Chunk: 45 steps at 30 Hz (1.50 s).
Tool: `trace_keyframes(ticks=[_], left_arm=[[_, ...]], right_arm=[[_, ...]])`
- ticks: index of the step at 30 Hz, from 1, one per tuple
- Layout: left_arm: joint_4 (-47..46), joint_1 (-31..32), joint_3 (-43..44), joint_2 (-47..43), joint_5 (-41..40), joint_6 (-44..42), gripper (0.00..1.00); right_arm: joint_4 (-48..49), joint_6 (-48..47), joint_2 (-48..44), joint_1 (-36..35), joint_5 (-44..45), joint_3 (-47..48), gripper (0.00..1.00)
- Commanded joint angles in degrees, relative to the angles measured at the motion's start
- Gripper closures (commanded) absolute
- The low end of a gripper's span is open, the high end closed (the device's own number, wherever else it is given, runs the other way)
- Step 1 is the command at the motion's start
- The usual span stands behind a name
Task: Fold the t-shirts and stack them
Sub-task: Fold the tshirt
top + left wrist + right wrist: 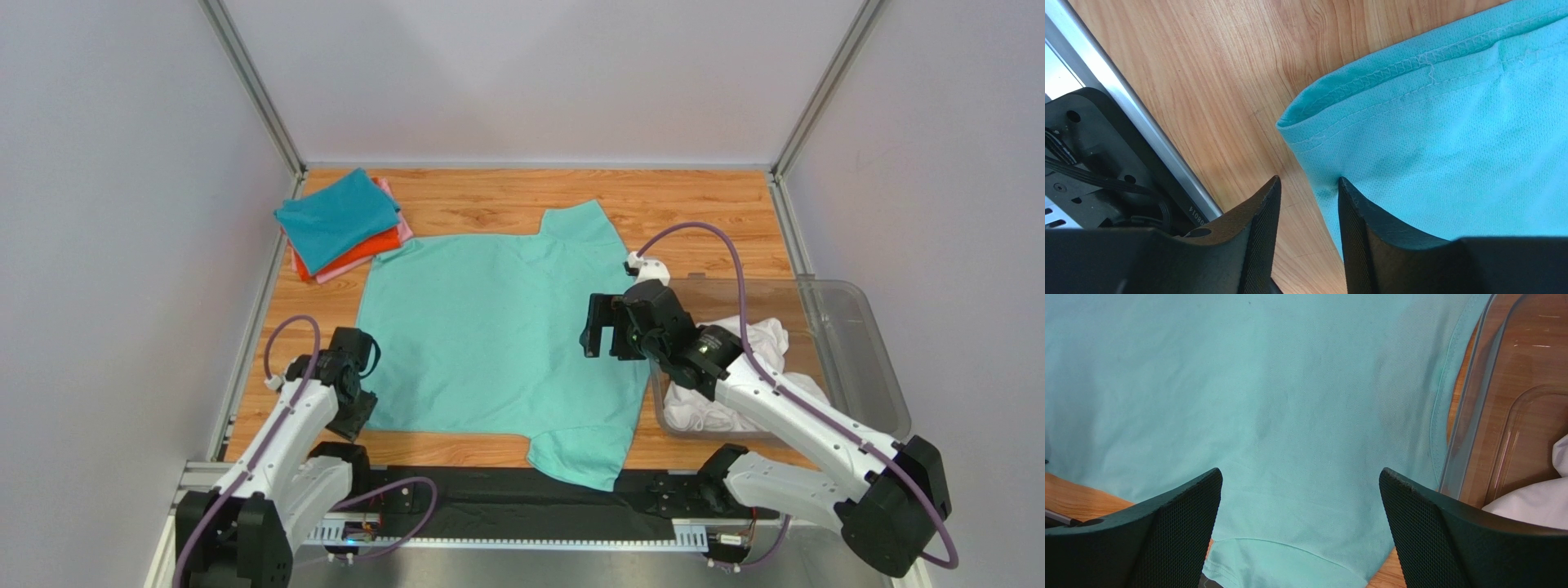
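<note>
The mint-green t-shirt (491, 343) lies spread flat on the wooden table. My left gripper (353, 410) is at its near left corner. In the left wrist view the gripper (1309, 179) is open a little; the shirt's hemmed corner (1438, 122) lies just ahead, with one finger over the cloth and one over wood. My right gripper (604, 328) is wide open above the shirt's right side, with nothing between its jaws (1300, 471). Folded teal-blue (334, 218), orange-red (374, 249) and pink (395, 206) shirts are stacked at the back left. A white shirt (724, 368) lies crumpled in the bin.
A clear plastic bin (859, 355) stands at the right, touching the shirt's right edge; its wall shows in the right wrist view (1475, 404). A metal rail (1125, 116) runs along the table's left edge next to my left gripper. Grey walls enclose the table.
</note>
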State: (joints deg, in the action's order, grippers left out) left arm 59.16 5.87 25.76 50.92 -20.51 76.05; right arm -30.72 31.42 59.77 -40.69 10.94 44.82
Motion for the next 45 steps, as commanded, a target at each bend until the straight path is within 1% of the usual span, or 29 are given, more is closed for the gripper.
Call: trace_keyframes(ticks=[1,2,3,5,6,8,11,14,17,18,20,21,22,23,24,25,26,27,28,29,31,32,34,35,37,40,42,45], left_arm=[[0.70,-0.16,3.76,4.78,-2.43,1.56,0.55],[0.61,-0.16,4.21,6.02,-2.60,1.47,0.56],[0.70,-0.16,4.73,7.26,-2.69,1.47,0.68],[0.87,-0.16,6.05,10.77,-2.95,1.12,0.80],[1.05,-0.16,6.41,11.74,-2.95,1.12,0.90],[1.23,-0.16,7.29,14.12,-3.04,0.77,0.99],[0.88,-0.16,7.64,15.18,-3.04,-0.28,1.00],[-0.88,-0.16,6.50,12.90,-2.95,-2.13,1.00],[-2.55,-0.16,4.57,8.34,-2.69,-3.88,1.00],[-5.51,-0.16,2.56,5.10,-1.91,-5.29,1.00],[-8.52,-0.07,0.36,1.40,0.02,-7.84,1.00],[-11.23,-0.15,-2.00,-2.62,1.77,-8.11,1.00],[-12.73,-0.16,-3.07,-4.66,2.49,-9.42,1.00],[-13.97,-0.16,-4.04,-6.43,3.63,-9.60,1.00],[-14.33,-0.16,-5.01,-9.84,3.90,-9.34,1.00],[-14.24,-0.16,-5.19,-11.09,3.64,-9.08,1.00],[-13.90,-0.16,-5.28,-12.15,3.29,-8.99,1.00],[-12.50,-0.16,-4.93,-13.64,3.03,-8.82,1.00],[-11.62,-0.16,-4.58,-14.09,2.59,-8.64,1.00],[-10.65,-0.16,-4.32,-14.35,2.06,-8.29,1.00],[-7.57,-0.16,-3.09,-14.62,0.22,-7.59,1.00],[-6.61,-0.16,-2.73,-14.44,-0.31,-7.50,1.00],[-6.33,-0.16,-2.29,-14.35,-0.32,-7.41,1.00],[-6.25,-0.16,-2.20,-14.35,-0.23,-7.41,1.00],[-5.98,-0.16,-2.12,-14.18,-0.32,-7.41,1.00],[-5.63,-0.16,-1.85,-14.35,0.03,-7.49,1.00],[-5.37,-0.16,-1.85,-14.88,-0.05,-7.67,1.00],[-5.02,-0.16,-1.77,-15.67,-0.58,-8.28,1.00]], right_arm=[[-0.39,-0.75,-1.93,-0.01,2.07,-0.43,0.00],[-0.39,-0.92,-2.11,-0.01,2.16,-0.61,0.00],[-0.39,-0.83,-2.29,0.08,2.33,-0.52,0.00],[-0.48,-0.83,-2.81,0.17,2.33,-0.52,0.00],[-0.48,-0.92,-2.90,0.17,2.51,-0.52,0.00],[-0.66,-0.92,-3.34,0.17,2.60,-0.52,0.00],[-1.01,-0.92,-3.87,0.08,2.86,-0.61,0.00],[-1.01,-1.45,-4.40,0.17,1.29,-0.96,0.00],[-1.27,-2.24,-5.19,0.00,-1.52,-1.40,0.00],[-1.27,-2.41,-5.62,-0.35,-2.32,-1.66,0.00],[-1.19,-2.94,-7.03,-2.36,-3.99,-2.54,0.00],[-1.53,-2.94,-7.47,-3.60,-4.08,-2.80,0.00],[-1.80,-3.03,-8.26,-5.09,-4.08,-2.98,0.00],[-2.41,-2.60,-8.61,-8.06,-4.00,-3.07,0.00],[-4.07,-2.33,-8.79,-9.83,-4.00,-3.16,0.00],[-4.61,-2.07,-9.49,-11.68,-4.00,-3.51,0.00],[-4.96,-1.11,-9.84,-15.61,-3.47,-3.94,0.00],[-5.75,-0.58,-10.19,-17.65,-3.47,-5.08,0.00],[-6.28,0.13,-10.37,-19.59,-3.47,-5.53,0.00],[-6.63,1.79,-10.29,-23.70,-2.86,-6.05,0.00],[-7.25,4.08,-8.54,-27.58,-2.33,-7.55,0.01],[-6.99,6.52,-7.74,-31.08,-1.98,-7.90,0.01],[-6.72,8.56,-5.02,-34.44,-1.10,-8.43,0.02],[-6.63,9.61,-4.05,-37.85,-0.05,-8.34,0.03],[-7.16,10.94,-1.51,-42.43,0.14,-7.73,0.04],[-8.13,12.52,2.36,-47.36,1.28,-6.85,0.07],[-7.17,12.96,5.69,-49.30,1.36,-6.41,0.09],[-5.32,13.14,10.69,-51.16,0.40,-5.53,0.19]])
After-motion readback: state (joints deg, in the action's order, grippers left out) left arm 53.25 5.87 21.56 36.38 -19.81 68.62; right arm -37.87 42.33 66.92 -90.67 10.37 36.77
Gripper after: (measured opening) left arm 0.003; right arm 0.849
